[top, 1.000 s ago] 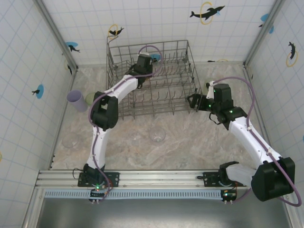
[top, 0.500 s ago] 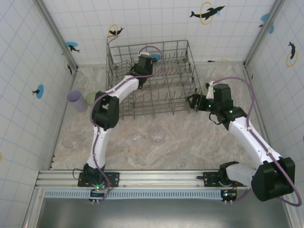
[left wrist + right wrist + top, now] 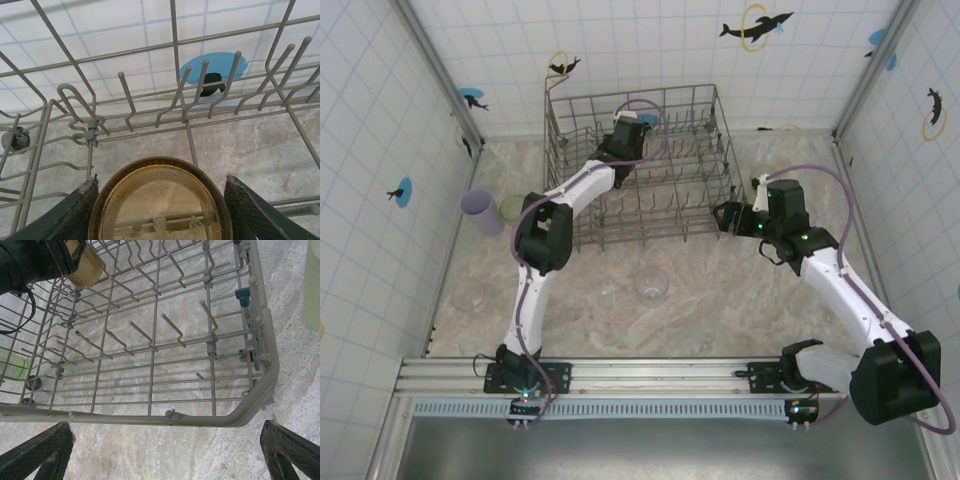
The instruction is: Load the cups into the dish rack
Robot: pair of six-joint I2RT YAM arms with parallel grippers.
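Over by the table's [image 3: 720, 300] left edge the lilac cup [image 3: 480, 212] and green cup [image 3: 513, 208] wait. The left gripper [image 3: 161, 210], clamped on the amber cup [image 3: 150, 197], has crept a touch deeper toward the back wall of the rack [image 3: 720, 160], over the tines [image 3: 127, 95]. That looks like lining up the drop, with no cup racked yet. The right gripper [image 3: 728, 215], fingers spread wide and empty, has barely stirred outside the rack's right side.

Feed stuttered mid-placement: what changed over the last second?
The left gripper, shut on the amber cup, crept slightly toward the dish rack's far wall. The right gripper, open, edged slightly toward the rack. Nothing was grasped or released; the lilac cup and clear cups on the table stayed put.
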